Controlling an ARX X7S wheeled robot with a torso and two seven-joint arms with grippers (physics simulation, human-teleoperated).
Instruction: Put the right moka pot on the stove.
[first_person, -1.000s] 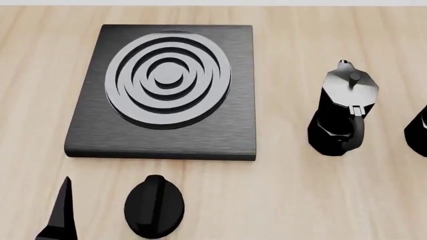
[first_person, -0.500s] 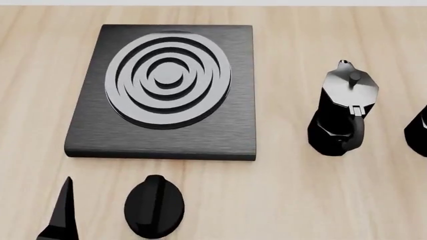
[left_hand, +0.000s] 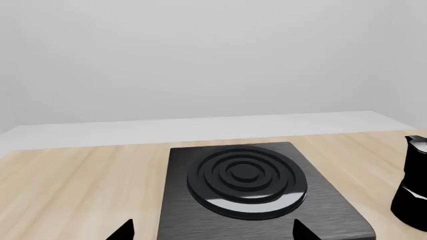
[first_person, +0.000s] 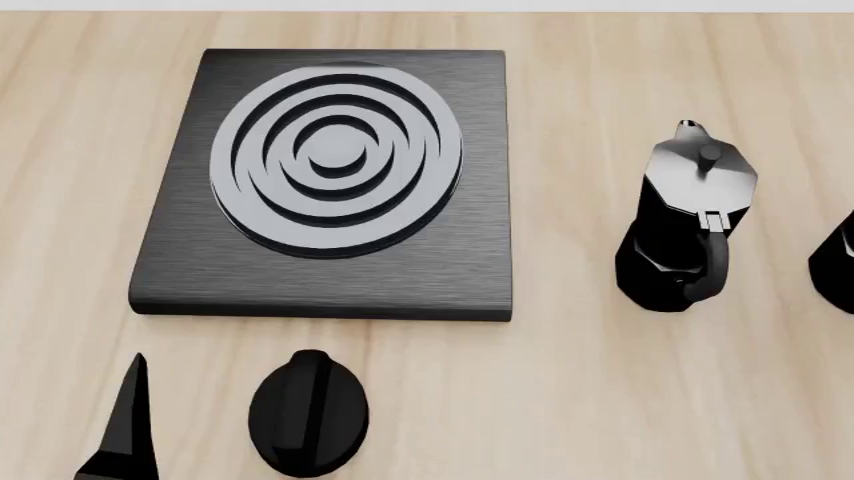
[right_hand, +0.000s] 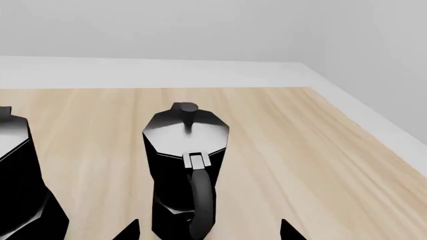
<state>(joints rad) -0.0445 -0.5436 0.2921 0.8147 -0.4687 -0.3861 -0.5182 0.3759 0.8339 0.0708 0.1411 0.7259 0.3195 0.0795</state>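
Note:
The right moka pot (right_hand: 181, 165), black with a silvery lid, stands upright on the wooden table with its handle towards my right gripper (right_hand: 208, 232). That gripper is open, one fingertip on each side of the pot's base, touching nothing. In the head view only a sliver of this pot (first_person: 838, 262) shows at the right edge. The stove (first_person: 454, 270), a black slab with a ringed burner (first_person: 336, 155), lies at the left. My left gripper (left_hand: 213, 232) is open in front of the stove's (left_hand: 333, 210) near edge. One of its fingers (first_person: 130, 420) shows in the head view.
A second, identical moka pot (first_person: 685, 230) stands between the stove and the right pot, also visible as the pot (right_hand: 20, 185) and the pot (left_hand: 412, 185) in the wrist views. A round black knob (first_person: 310, 412) lies in front of the stove. The table's edge (right_hand: 360, 115) runs beyond the right pot.

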